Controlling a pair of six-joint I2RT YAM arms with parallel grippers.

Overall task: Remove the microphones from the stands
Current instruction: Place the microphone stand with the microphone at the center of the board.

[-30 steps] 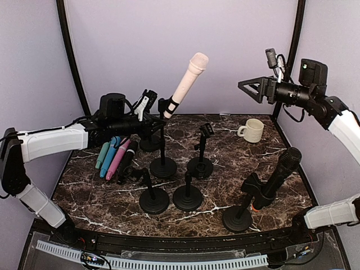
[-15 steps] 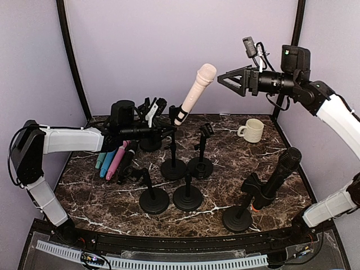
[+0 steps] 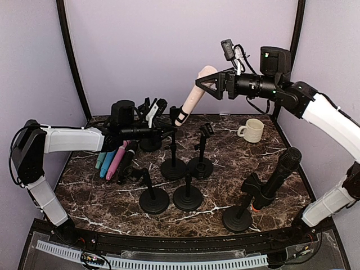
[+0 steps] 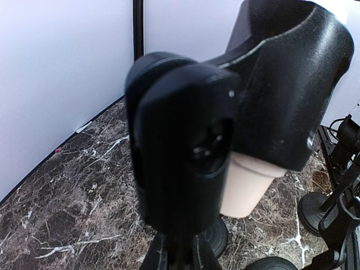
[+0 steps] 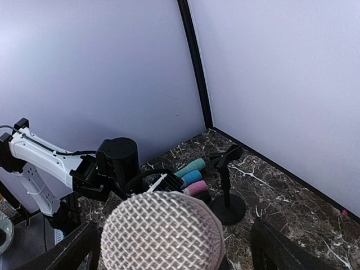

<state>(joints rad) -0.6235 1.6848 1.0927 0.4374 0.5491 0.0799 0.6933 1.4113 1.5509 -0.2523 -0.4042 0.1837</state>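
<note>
We see the pink mic (image 3: 193, 100) seated in the clip (image 4: 270, 84) of its stand (image 3: 172, 152). It leans up and to the right above the far middle of the tabletop (image 3: 230, 152). Our left hand (image 3: 159, 130) reaches in from the left and is clamped together on the stand's stem just below the clip. In the left wrist view the clip fills the frame, and the mic's butt end pokes out beneath it. Our right hand (image 3: 203, 83) is up at the mic's head with its fingers (image 5: 70, 250) apart, one on each side of the mesh. A gap shows on the right side. A mug (image 3: 252, 130) sits far right. A black mic (image 3: 281, 171) rests in another stand near right.
</note>
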